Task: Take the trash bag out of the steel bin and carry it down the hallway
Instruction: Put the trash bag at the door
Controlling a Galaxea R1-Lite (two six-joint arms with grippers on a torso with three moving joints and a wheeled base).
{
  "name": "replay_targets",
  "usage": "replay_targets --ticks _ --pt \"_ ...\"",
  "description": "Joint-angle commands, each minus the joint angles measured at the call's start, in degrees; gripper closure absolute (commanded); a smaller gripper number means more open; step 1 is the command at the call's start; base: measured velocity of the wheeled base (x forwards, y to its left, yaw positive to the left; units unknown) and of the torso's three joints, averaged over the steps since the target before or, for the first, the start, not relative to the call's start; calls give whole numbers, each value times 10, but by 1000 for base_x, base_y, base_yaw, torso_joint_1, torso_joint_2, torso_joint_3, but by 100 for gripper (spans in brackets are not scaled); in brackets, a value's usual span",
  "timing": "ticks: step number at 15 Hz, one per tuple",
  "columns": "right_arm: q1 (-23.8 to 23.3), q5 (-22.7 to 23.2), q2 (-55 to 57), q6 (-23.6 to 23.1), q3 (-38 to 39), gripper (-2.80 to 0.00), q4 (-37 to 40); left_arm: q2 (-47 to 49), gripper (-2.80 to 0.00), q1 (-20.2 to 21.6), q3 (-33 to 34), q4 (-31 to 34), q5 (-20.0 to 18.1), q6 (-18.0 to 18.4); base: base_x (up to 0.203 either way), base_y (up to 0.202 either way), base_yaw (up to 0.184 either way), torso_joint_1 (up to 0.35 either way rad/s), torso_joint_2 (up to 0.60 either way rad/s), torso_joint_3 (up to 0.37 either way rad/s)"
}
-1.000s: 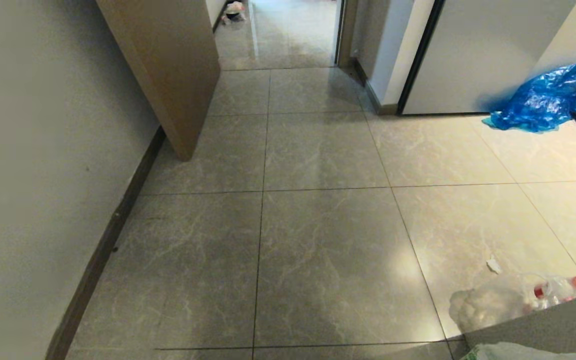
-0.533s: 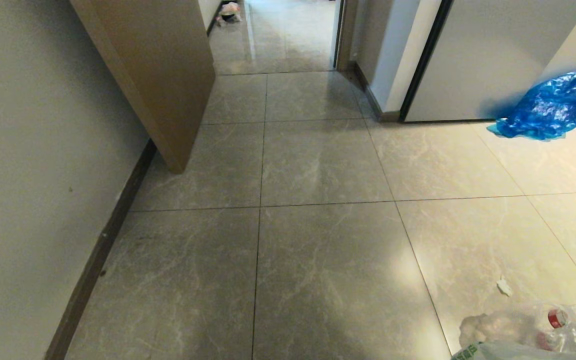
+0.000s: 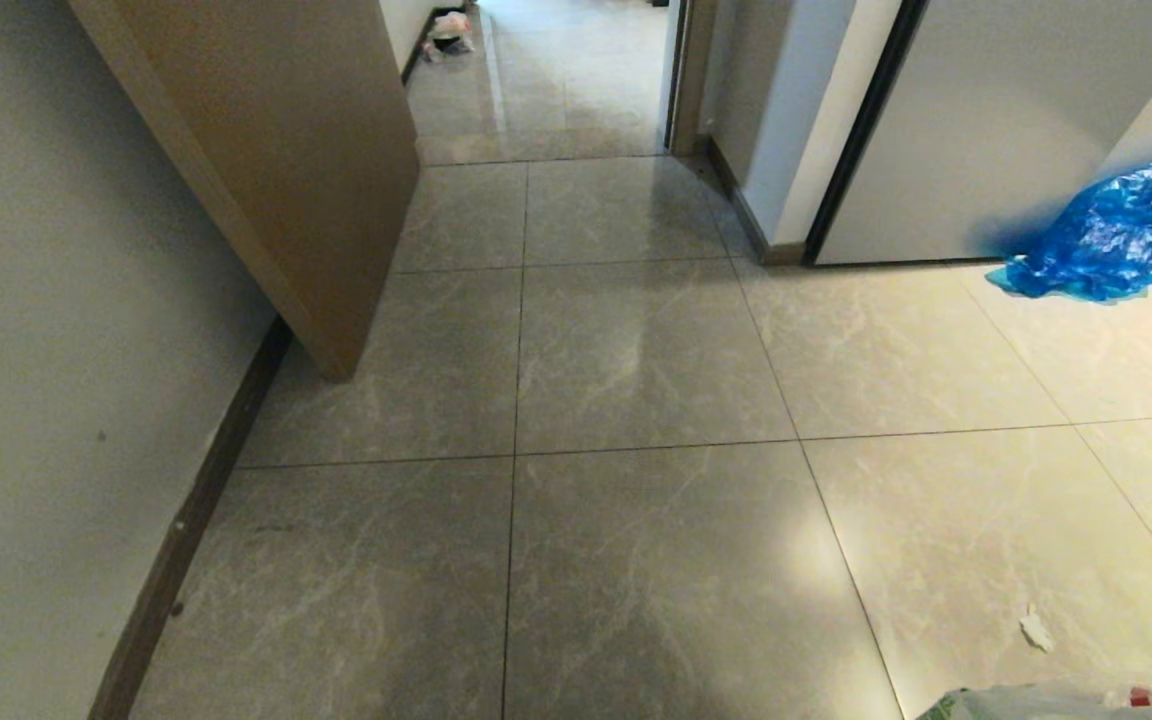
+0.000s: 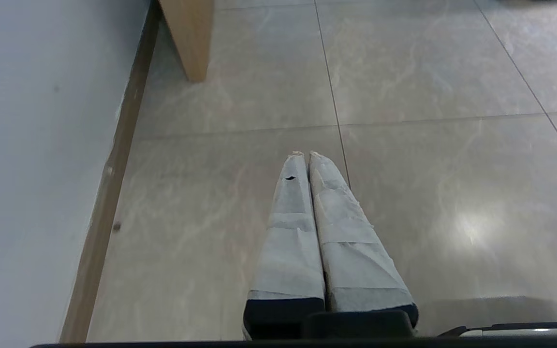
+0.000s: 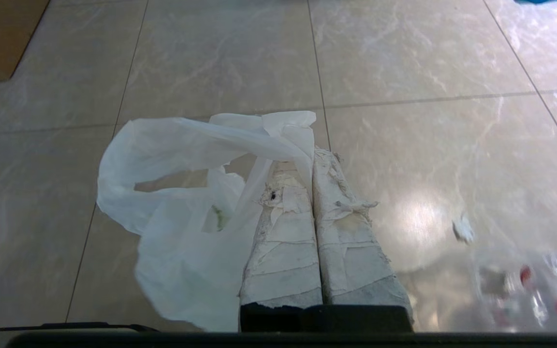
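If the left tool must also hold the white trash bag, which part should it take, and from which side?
Probably the open handle loop of the trash bag, which hangs free beside the shut right tool. Come from the robot's left: the loop bulges toward that side, and the left tool is shut and empty.

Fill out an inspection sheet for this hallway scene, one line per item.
Surface: grey marble-look floor tiles, glare patch.
Job's things: trash bag hangs from the right gripper; steel bin not seen.
Clutter: blue plastic bag by the wall; paper scrap; clear bag with red contents; small bag far down the hallway.
Grippers: right shut on the bag; left gripper shut, empty.
Cables: nothing seen.
Surroundings: open wooden door, pale wall, dark baseboard.
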State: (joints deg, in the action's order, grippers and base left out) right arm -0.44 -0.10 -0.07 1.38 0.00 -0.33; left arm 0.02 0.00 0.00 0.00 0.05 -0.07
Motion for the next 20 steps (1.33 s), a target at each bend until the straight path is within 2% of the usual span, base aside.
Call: replay_targets --ticks 1,20 --pt "0 0 1 0 0 0 0 0 0 0 0 0 0 0 186 0 -5 2 2 -2" --pt "0 0 1 0 0 0 0 0 0 0 0 0 0 -1 186 0 -2 3 2 2"
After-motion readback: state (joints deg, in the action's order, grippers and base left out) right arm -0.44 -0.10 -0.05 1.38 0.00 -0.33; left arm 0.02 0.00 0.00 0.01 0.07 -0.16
